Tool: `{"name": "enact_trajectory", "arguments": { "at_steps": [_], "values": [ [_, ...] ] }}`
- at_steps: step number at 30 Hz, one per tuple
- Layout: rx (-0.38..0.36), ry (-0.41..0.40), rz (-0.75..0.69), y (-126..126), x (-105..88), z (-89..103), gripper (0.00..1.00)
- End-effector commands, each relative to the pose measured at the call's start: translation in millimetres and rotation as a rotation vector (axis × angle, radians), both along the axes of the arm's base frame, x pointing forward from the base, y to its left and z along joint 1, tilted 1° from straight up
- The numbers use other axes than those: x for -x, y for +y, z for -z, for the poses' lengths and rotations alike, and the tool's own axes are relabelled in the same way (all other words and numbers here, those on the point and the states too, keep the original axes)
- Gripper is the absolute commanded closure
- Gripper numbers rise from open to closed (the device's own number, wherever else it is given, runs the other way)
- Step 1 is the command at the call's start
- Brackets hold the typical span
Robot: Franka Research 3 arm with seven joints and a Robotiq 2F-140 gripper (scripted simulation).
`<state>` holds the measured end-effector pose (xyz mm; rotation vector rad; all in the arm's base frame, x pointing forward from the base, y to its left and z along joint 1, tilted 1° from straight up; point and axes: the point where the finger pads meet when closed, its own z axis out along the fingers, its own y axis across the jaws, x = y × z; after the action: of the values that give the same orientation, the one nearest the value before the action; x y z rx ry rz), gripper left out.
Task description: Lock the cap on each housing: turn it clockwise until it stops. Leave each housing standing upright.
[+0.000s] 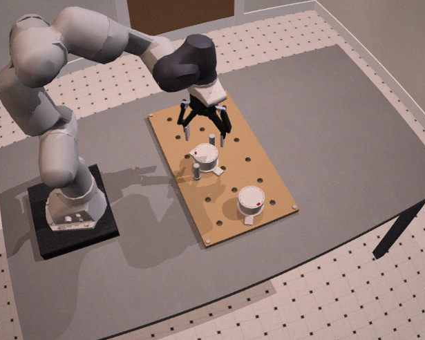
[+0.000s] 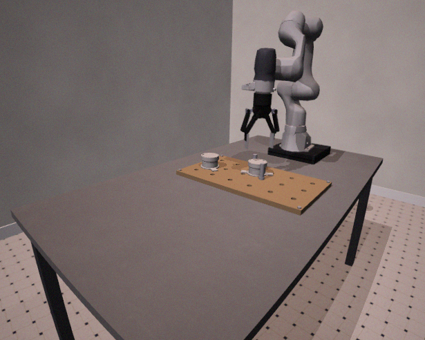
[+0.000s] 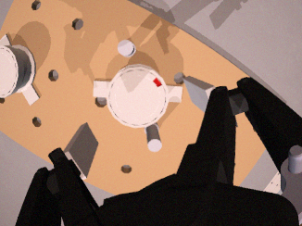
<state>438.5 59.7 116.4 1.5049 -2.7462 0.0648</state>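
Observation:
Two round grey housings with white caps stand upright on a tan pegboard [image 1: 222, 165]. The nearer housing [image 1: 206, 157] sits between two grey pegs; its cap carries a red mark at the left edge. It also shows in the wrist view [image 3: 138, 96] and in the exterior view [image 2: 257, 166]. The other housing [image 1: 251, 200] stands toward the board's front corner, red mark on its right side; it shows in the exterior view [image 2: 209, 159] and at the wrist view's left edge [image 3: 10, 70]. My gripper [image 1: 204, 138] [image 2: 258, 138] is open and empty, raised well above the nearer housing, fingers apart from it [image 3: 138, 118].
Two short grey pegs [image 1: 212, 139] [image 1: 196, 171] stand in board holes on either side of the nearer housing. The board has several open holes. The robot base [image 1: 74, 211] sits on a black plate at the table's left.

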Motion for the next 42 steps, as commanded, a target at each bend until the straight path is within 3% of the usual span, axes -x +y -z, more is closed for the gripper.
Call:
{"name": "enact_trajectory", "arguments": {
  "at_steps": [1, 3, 5, 42],
  "values": [
    [-0.013, 0.013, -0.279, -1.5, -0.5, 0.4, 0.22],
    [-0.013, 0.013, -0.279, -1.5, -0.5, 0.4, 0.22],
    [-0.017, 0.017, -0.368, -1.5, -0.5, 0.4, 0.22],
    [-0.017, 0.017, -0.368, -1.5, -0.5, 0.5, 0.22]
  ]
}}
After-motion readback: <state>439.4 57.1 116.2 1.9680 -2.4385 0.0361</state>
